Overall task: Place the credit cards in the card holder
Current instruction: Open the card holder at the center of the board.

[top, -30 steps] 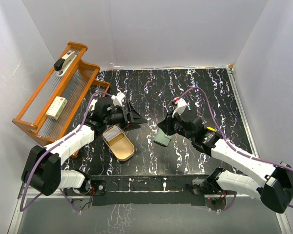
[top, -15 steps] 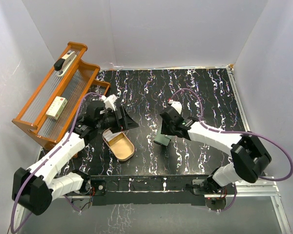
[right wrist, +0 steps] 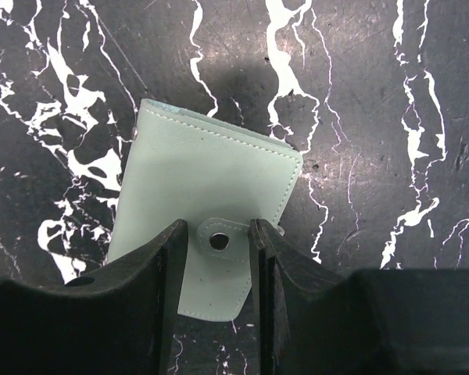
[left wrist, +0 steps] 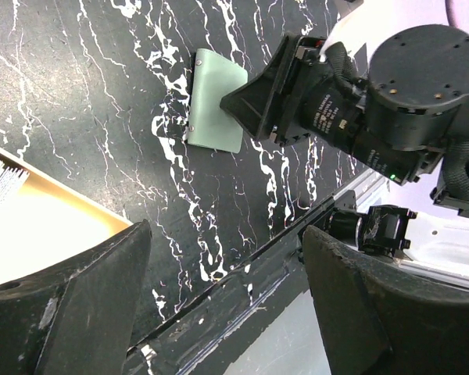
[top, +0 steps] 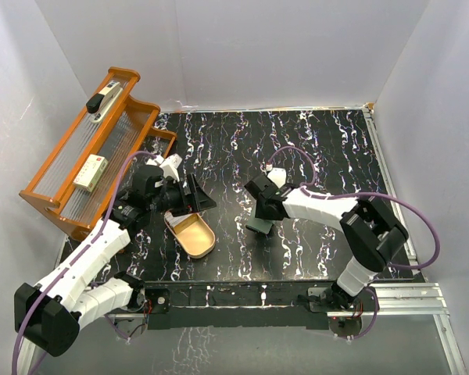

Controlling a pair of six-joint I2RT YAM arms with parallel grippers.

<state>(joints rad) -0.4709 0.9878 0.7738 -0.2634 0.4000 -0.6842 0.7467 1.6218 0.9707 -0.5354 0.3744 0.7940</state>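
The card holder (right wrist: 207, 211) lies closed and flat on the desk (top: 320, 148), snap tab (right wrist: 219, 244) uppermost. It looks light, soft and leathery, likely to flex or slide, so the tab or the folded edge seems the place to grip. The right claw (right wrist: 217, 262) sits over it, fingers narrowly apart either side of the snap; contact I cannot tell. The left claw (left wrist: 227, 305) gapes wide by the tan dish (left wrist: 55, 234) — a pale stack there may be the credit cards (left wrist: 0, 178).
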